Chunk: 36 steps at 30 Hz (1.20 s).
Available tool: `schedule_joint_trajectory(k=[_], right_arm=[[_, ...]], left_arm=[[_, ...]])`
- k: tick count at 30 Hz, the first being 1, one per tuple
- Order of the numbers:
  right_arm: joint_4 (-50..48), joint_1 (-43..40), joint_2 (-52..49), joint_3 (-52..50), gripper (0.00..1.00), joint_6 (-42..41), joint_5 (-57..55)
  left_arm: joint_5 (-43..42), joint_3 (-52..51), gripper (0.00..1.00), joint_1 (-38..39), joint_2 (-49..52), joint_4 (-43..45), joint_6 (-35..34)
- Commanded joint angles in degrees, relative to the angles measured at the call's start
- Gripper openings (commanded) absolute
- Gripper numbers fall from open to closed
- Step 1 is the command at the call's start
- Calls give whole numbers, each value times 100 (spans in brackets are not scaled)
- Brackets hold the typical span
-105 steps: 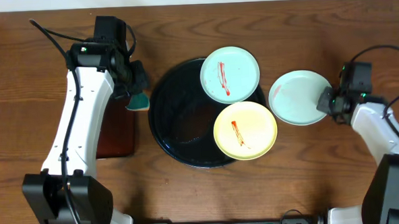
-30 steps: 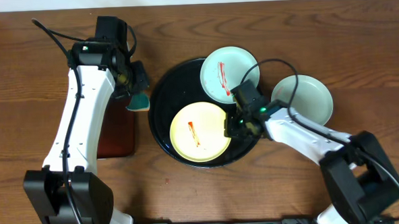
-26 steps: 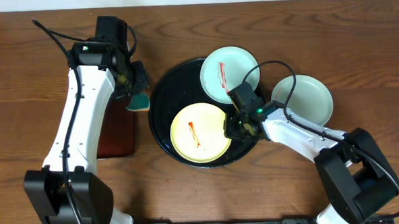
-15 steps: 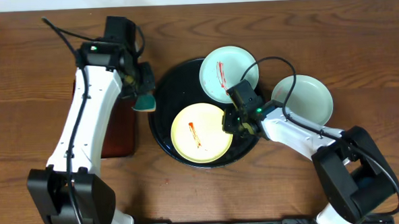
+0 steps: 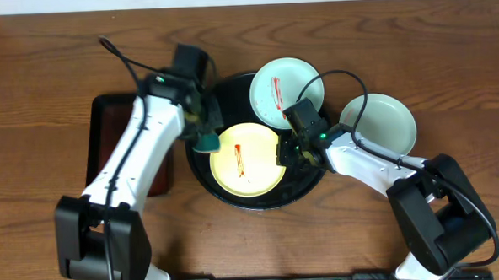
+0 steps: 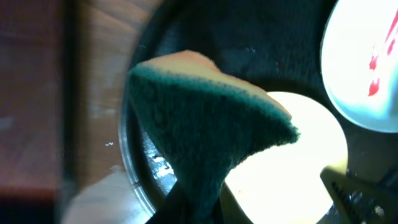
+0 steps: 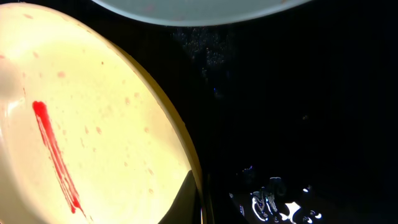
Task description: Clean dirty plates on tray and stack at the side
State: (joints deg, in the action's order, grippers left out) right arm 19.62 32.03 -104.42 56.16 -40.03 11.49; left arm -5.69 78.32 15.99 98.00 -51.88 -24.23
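Wooden table point(image 5: 44, 64) carries the black tray point(image 5: 231, 107), with the yellow plate point(image 5: 244, 161) lying inside it. Right gripper point(image 5: 284, 153) is clamped on that plate's right rim; left gripper point(image 5: 204, 139), clenched on a green sponge point(image 6: 205, 124), is positioned at its left edge.

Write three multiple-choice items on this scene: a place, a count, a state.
1. Where is the least smeared plate? A. on the black tray B. on the table, right of the tray C. atop another plate
2. How many plates show a red streak? A. one B. two C. three
3. What does the left gripper hold? A. green sponge B. plate C. nothing
Key: B, it lies on bare wood; B, the yellow plate and one blue-green plate; A, the sponge is pinched in its fingers.
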Motion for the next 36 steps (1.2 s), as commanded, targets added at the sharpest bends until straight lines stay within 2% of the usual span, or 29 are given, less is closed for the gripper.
schedule_joint_trajectory(k=[1,7,15,21,25,29,36], right_arm=[[37,-44,-221,-20,1,46,-219],[52,-44,-221,-20,1,46,-219],[57,-44,-221,-20,1,46,-221],[59,-44,-221,-20,1,48,-221],[74,-44,-221,-17,1,50,-223],[76,-44,-221,-20,1,50,-223],[79,-44,-221,-20,1,52,-223]], left_arm=[[9,-507,7,243,50,483,-354],[11,-1158,7,516,103,1298,-356],[-85,-1235,7,566,699,1552,-481],[-612,-1237,7,791,1145,1478,-505],[-1296,-1237,7,1040,1305,1493,-472],[-2079,-1231,8,1178,1279,1523,61],[-2669,-1220,7,1097,1279,1447,223]])
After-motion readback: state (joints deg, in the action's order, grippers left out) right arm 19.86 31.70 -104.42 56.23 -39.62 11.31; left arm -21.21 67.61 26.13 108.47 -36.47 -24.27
